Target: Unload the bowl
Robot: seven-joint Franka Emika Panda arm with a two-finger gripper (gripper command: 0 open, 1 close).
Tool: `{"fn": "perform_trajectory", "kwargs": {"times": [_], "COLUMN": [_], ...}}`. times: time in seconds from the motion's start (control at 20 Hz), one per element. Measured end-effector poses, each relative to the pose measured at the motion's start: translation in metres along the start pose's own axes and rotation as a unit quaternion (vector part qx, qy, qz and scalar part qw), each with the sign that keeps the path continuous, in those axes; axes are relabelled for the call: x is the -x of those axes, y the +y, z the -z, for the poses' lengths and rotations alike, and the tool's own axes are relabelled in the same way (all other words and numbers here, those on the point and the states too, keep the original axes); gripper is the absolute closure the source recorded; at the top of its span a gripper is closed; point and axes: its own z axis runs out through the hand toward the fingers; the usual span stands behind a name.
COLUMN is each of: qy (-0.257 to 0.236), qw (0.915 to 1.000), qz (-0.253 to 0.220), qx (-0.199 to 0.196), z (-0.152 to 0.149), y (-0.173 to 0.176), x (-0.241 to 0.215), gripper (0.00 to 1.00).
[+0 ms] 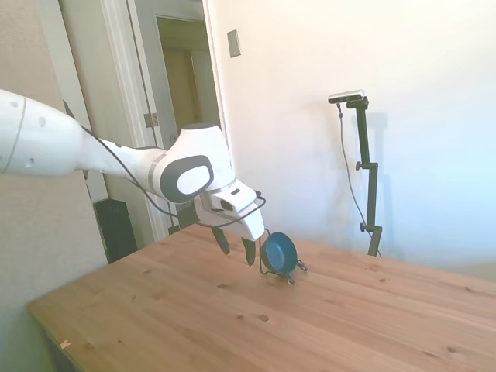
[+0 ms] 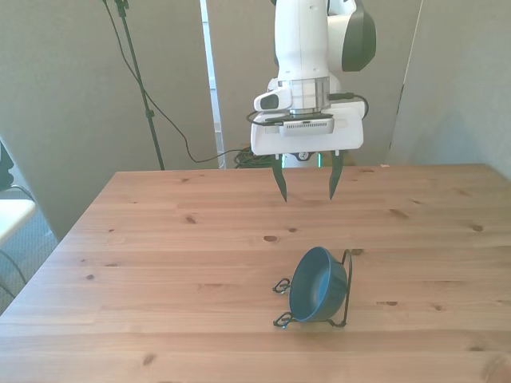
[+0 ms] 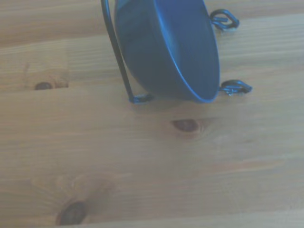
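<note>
Hanging above the wooden table (image 2: 160, 239), the gripper (image 2: 306, 183) has its 2 dark fingers (image 2: 279, 182) spread apart with nothing between them, pointing down at the bare boards. It is clear of the tabletop and apart from everything on it.

Outward from there, nearer the camera in the front view and a little toward the front view's right, the bowl (image 2: 318, 284) stands on edge in a thin dark wire rack (image 2: 348, 279). It is tilted, its hollow facing the front view's left, its back leaning on the rack's upright loop, and the rack's 2 curled feet rest on the wood beside its lower rim.

Judging by this, the unloading has not begun: the bowl is seated in the rack and no contact has been made. What is left appears to be all of it: closing the gap, taking hold of the rim, lifting the bowl free of the wire and setting it on the table.

The side view shows the height of the fingers over the table, yet there the bowl (image 1: 280, 253) seems just beside them; the front view shows a real stretch of wood between. The wrist view shows the bowl's (image 3: 166, 47) outer underside and the wire pressed along it.
</note>
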Motion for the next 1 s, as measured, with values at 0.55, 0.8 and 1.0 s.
{"fn": "perform_trajectory", "kwargs": {"times": [0.55, 0.8, 1.0], "qy": [0.018, 0.013, -0.002], "qw": [0.9948, 0.9943, 0.9927], "qz": [0.100, 0.106, 0.120], "qx": [-0.007, -0.004, -0.015], "z": [-0.020, -0.026, -0.032], "y": [-0.036, -0.037, -0.039], "x": [-0.070, -0.070, -0.071], "gripper": [0.00, 0.00, 0.00]}}
